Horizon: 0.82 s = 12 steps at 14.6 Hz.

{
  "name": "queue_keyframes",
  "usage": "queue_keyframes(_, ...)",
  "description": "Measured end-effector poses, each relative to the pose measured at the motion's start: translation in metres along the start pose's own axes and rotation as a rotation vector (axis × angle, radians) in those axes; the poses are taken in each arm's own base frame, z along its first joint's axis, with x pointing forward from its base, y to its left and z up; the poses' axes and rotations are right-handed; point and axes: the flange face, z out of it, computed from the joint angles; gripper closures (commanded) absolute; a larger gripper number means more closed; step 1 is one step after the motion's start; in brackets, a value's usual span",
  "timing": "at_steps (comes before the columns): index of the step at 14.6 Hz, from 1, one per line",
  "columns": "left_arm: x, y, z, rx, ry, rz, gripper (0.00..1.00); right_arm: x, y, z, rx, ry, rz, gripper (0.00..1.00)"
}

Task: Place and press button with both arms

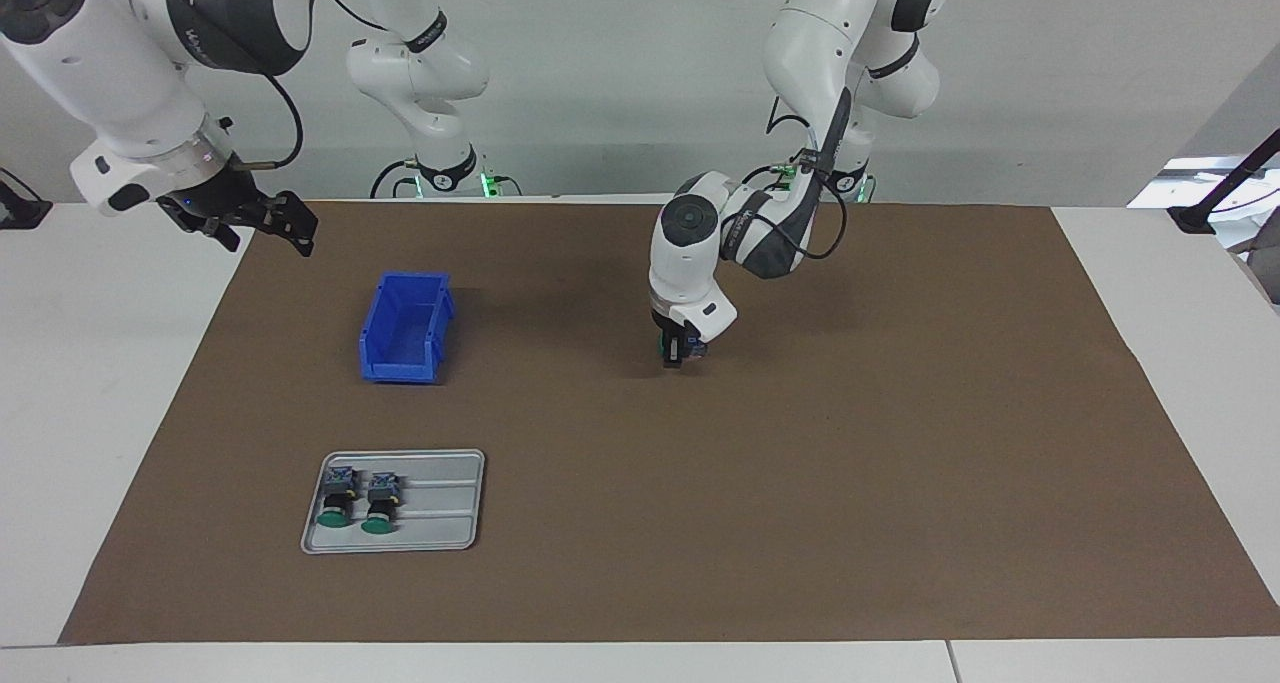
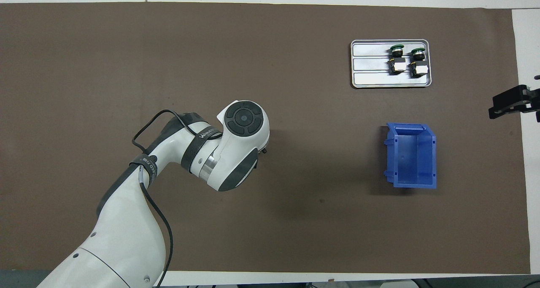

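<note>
Over the middle of the brown mat, my left gripper (image 1: 677, 351) points straight down and is shut on a button (image 1: 695, 347). The button's green cap sticks out on one side of the fingers and its grey-blue base on the other, and it rests on the mat. From overhead the left wrist (image 2: 242, 119) covers this button and the fingers. My right gripper (image 1: 265, 235) hangs open and empty in the air over the mat's edge at the right arm's end, also seen as the right gripper (image 2: 512, 102) at the overhead view's border.
A blue bin (image 1: 405, 328) stands open on the mat toward the right arm's end. Farther from the robots than the bin, a grey metal tray (image 1: 440, 523) holds two more green-capped buttons (image 1: 358, 501) lying on their sides.
</note>
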Motion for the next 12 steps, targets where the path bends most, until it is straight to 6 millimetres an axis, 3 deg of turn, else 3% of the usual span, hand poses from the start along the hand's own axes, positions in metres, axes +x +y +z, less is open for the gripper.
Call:
queue_keyframes(2,0.008,0.006,-0.016,-0.023,-0.013,-0.017,0.87,-0.001,0.009,0.0,0.003,-0.003,0.016,0.02)
queue_keyframes(5,0.03,0.016,-0.063,-0.079,-0.048,-0.054,0.87,-0.003,0.011,-0.003,0.004,0.0,0.019,0.02)
queue_keyframes(7,0.044,0.018,-0.081,-0.097,-0.065,-0.079,0.87,-0.005,0.01,-0.003,0.004,-0.008,0.015,0.02)
queue_keyframes(12,0.074,0.033,-0.088,-0.124,-0.171,-0.154,0.89,-0.006,-0.009,0.0,0.018,-0.022,-0.051,0.02)
